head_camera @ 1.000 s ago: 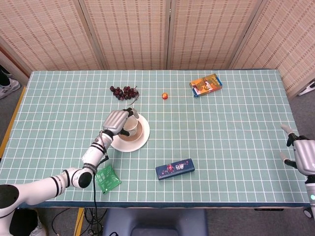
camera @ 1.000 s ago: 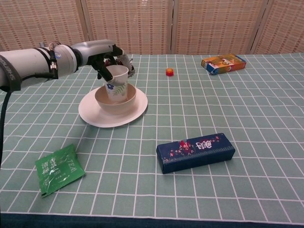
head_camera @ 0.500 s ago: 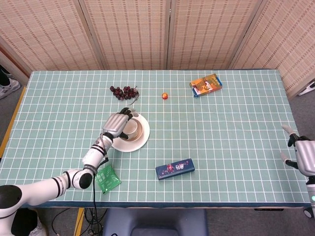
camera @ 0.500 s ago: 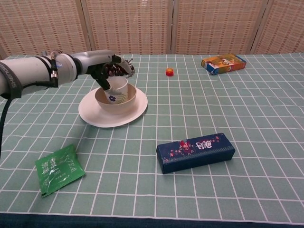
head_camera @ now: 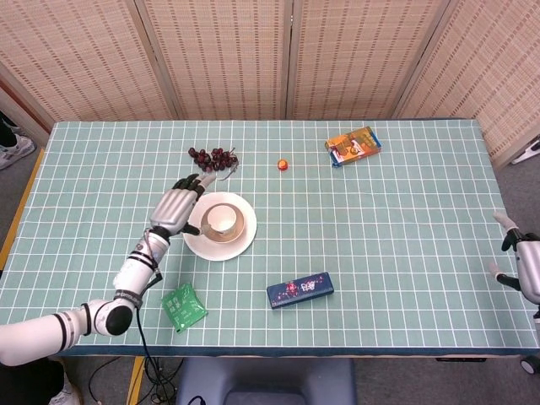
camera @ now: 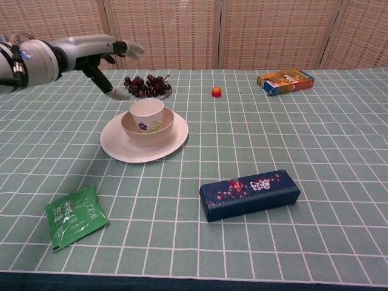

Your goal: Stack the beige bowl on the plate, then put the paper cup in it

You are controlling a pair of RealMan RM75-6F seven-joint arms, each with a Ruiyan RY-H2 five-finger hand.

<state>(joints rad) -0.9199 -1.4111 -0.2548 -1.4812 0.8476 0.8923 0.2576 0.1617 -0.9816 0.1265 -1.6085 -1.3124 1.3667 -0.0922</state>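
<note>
A white paper cup (head_camera: 220,218) (camera: 147,112) with a floral print stands upright inside the beige bowl (head_camera: 229,229) (camera: 159,129). The bowl rests on the white plate (head_camera: 239,245) (camera: 127,148) left of the table's middle. My left hand (head_camera: 175,207) (camera: 107,56) hovers just left of the plate with its fingers spread, holding nothing and clear of the cup. My right hand (head_camera: 525,261) shows only at the far right edge of the head view, off the table's side, fingers apart and empty.
Dark grapes (head_camera: 213,157) (camera: 146,85) lie just behind the plate. A small orange cap (head_camera: 283,164), an orange snack box (head_camera: 353,145), a dark blue box (head_camera: 300,289) (camera: 249,194) and a green tea packet (head_camera: 184,305) (camera: 74,215) are scattered on the green gridded table.
The left hand lowered the paper cup into the bowl, let go of it, and drew back up and to the left with fingers spread. The right hand shifted slightly right.
</note>
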